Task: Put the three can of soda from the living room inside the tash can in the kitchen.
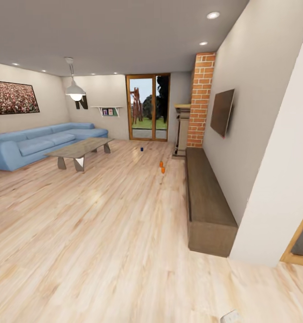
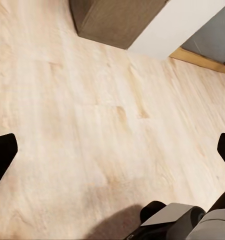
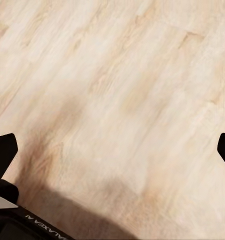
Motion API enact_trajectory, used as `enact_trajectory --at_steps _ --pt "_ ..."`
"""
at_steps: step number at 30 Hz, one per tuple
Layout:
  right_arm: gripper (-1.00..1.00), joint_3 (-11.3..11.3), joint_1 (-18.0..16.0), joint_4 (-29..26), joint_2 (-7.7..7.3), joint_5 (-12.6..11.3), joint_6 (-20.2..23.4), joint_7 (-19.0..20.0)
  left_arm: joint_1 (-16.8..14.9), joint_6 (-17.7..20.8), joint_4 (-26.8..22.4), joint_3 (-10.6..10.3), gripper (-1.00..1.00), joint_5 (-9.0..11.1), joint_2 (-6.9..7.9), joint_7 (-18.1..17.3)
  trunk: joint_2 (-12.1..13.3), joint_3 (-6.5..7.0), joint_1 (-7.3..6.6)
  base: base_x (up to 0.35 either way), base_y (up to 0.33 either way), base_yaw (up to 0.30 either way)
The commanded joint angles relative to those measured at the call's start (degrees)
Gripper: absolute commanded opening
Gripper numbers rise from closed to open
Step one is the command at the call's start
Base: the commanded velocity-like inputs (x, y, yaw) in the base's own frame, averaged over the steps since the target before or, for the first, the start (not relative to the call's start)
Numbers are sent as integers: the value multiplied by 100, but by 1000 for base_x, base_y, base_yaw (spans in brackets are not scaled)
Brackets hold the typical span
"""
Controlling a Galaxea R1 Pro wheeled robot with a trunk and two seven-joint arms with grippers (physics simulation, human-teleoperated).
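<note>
Three soda cans (image 1: 162, 166) far off on plank floor (image 1: 102, 224), left pincer (image 2: 112, 150) released, right pincer (image 3: 112, 150) released

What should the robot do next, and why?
Probably roll forward toward the two orange cans on the floor beside the cabinet. They and the blue can sit far off, and both grippers' jaws stand wide open over bare planks, holding nothing.

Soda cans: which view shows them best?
The head view: two orange cans and a blue can stand far off on the wood floor beside the long low cabinet. Both wrist views look down at bare floor planks between open fingertips.
</note>
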Motion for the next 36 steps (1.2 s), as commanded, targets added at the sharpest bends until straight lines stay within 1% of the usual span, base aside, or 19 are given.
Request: enact_trajectory --at_steps 1,36 --pt "100 0 1 0 0 0 0 0 0 0 0 0 100 0 -2 -1 0 -2 0 332 140 241" --pt "100 0 1 0 9 0 1 -17 0 9 0 0 100 0 0 -5 0 -110 0 333 148 245"
